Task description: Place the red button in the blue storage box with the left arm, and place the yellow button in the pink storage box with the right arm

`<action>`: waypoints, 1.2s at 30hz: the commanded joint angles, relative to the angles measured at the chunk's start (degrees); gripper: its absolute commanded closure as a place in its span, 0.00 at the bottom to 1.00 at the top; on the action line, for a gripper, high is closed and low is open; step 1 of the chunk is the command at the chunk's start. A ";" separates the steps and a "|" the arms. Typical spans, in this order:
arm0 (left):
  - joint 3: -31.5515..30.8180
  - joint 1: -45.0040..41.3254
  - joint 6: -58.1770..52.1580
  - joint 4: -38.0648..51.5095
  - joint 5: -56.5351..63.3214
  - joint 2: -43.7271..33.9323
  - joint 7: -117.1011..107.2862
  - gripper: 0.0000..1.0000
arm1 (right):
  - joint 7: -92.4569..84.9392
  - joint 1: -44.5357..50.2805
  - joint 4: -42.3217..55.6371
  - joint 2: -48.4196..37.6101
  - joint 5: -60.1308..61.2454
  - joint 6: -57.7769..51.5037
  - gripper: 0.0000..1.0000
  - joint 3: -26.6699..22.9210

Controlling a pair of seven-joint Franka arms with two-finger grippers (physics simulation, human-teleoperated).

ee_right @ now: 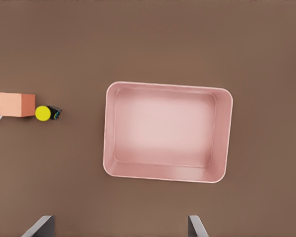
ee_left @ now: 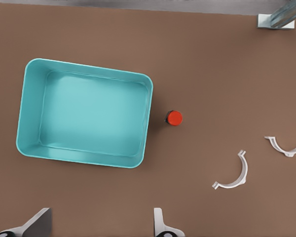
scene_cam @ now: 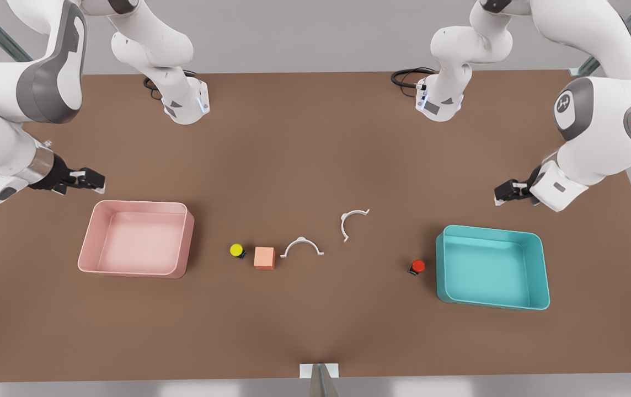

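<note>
While both buttons sit untouched on the tabletop (scene_cam: 315, 331), my two sets of jaws hang spread and empty above the boxes. My left gripper (scene_cam: 500, 194) hovers just behind the blue storage box (scene_cam: 539, 264); the red button (scene_cam: 417, 266) stands just beside that box's inner wall, toward the table's middle, so I judge this arm must reach past the box. My right gripper (scene_cam: 95, 181) hovers behind the pink storage box (scene_cam: 134, 205); the yellow button (scene_cam: 236, 250) lies beyond it, close to the salmon cube (scene_cam: 265, 257), with little room on that side.
</note>
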 commanded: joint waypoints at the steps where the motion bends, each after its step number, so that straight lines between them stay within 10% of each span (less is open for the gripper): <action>1: -0.01 -0.37 2.16 0.03 0.12 0.05 0.04 0.00 | -0.67 -0.17 -0.05 -0.06 0.03 1.02 0.00 0.08; 11: -0.01 -14.53 27.12 0.12 1.44 15.61 -90.65 0.00 | -0.67 5.45 -0.67 17.52 1.35 24.04 0.00 12.03; 17: 0.26 -13.56 44.87 -10.69 1.09 19.91 -97.86 0.00 | -0.67 11.17 -8.49 21.03 -1.55 36.44 0.00 12.38; 36: 1.84 -13.56 45.05 -11.04 1.44 32.75 -98.49 0.00 | -5.15 11.52 -15.78 30.18 -1.64 53.14 0.00 12.56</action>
